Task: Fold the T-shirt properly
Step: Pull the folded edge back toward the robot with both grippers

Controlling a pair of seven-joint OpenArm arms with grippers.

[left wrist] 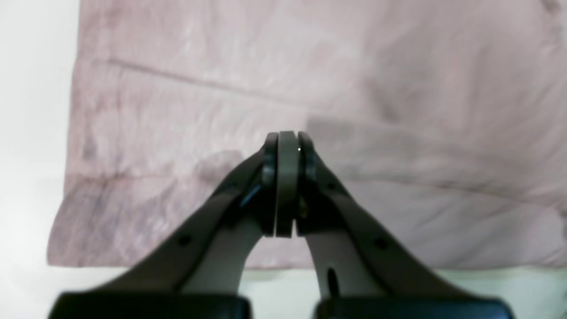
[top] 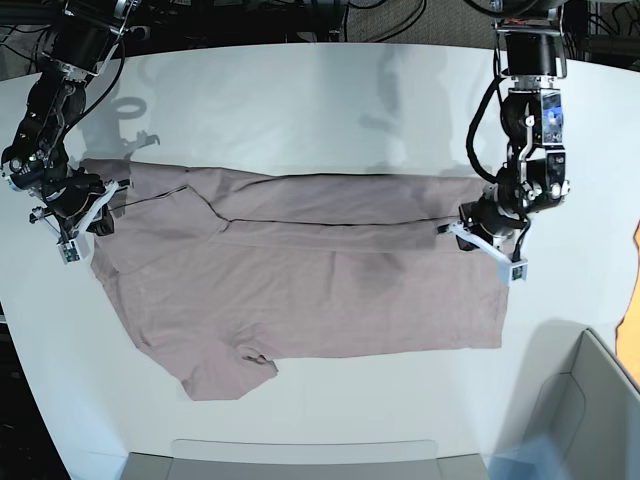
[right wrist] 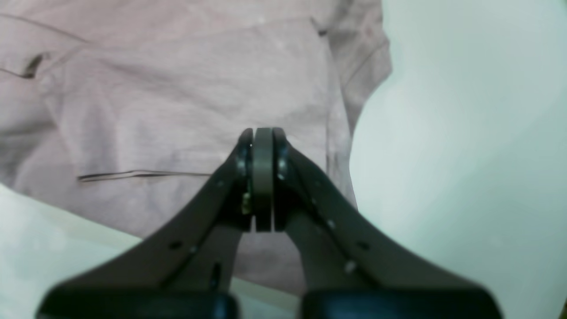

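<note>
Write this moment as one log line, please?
T-shirt: half-folded on table | left gripper: shut, empty | right gripper: shut, empty

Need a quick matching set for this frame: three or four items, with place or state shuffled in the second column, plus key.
Column one:
1. dusty mauve short-sleeved T-shirt
2. left gripper
3. right gripper
4. white table

Column two:
A. shut, at the shirt's edge on the base view's left
B. bare surface beyond the cloth
C. spread out, partly folded lengthwise
D. shut, at the shirt's edge on the base view's right

Pairs: 1-C, 2-D, 3-A, 4-B
</note>
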